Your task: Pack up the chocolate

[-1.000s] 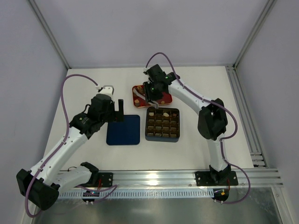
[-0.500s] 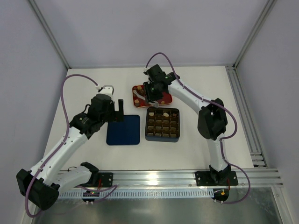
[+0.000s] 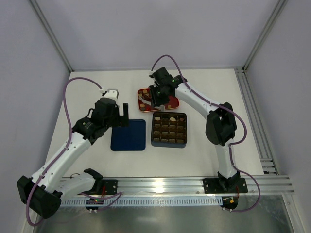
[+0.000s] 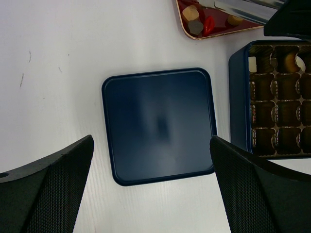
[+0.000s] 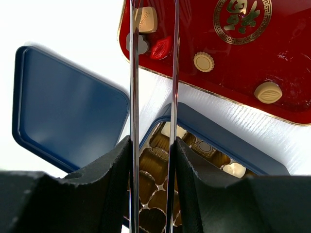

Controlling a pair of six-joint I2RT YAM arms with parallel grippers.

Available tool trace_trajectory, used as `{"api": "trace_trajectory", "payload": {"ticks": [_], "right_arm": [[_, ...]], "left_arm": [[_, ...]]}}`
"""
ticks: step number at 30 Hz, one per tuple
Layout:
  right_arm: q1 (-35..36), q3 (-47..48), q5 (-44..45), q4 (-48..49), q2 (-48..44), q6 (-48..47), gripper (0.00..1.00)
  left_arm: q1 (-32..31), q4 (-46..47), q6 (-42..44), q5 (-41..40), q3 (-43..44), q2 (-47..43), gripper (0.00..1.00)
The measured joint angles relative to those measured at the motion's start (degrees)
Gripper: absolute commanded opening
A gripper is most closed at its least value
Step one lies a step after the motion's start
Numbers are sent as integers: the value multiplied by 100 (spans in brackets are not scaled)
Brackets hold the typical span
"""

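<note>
Over red tray (image 5: 296, 48), right fingers (image 5: 153, 9) hovered narrowly parted, grip unclear; left fingers (image 4: 151, 141) stood wide open. Risk: chocolate (image 5: 203, 61) could slip, land outside tray.

Nothing fancy here: my left arm (image 3: 63, 155) and right arm (image 3: 199, 99) are white tubes with chunky black joints, a purple cable (image 3: 73, 85) looping along each. My left gripper (image 4: 151, 139) has fat black mesh-textured fingers (image 4: 48, 189); my right gripper (image 5: 153, 19) wears two long, thin, shiny metal blades (image 5: 134, 97).
</note>
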Motion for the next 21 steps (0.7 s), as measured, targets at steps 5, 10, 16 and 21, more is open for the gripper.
{"api": "trace_trajectory", "payload": {"ticks": [5,10,16,21], "right_arm": [[0,35,2,-63,0,-4,41],[-2,238,22,-116,9,0,41],[-2,433,46,-125,83,4,41],[-4,474,46,-136,221,4,41]], "left_arm": [[0,0,0,4,0,0,100],[0,0,0,7,0,0,100],[0,0,0,7,0,0,100],[0,0,0,7,0,0,100]]}}
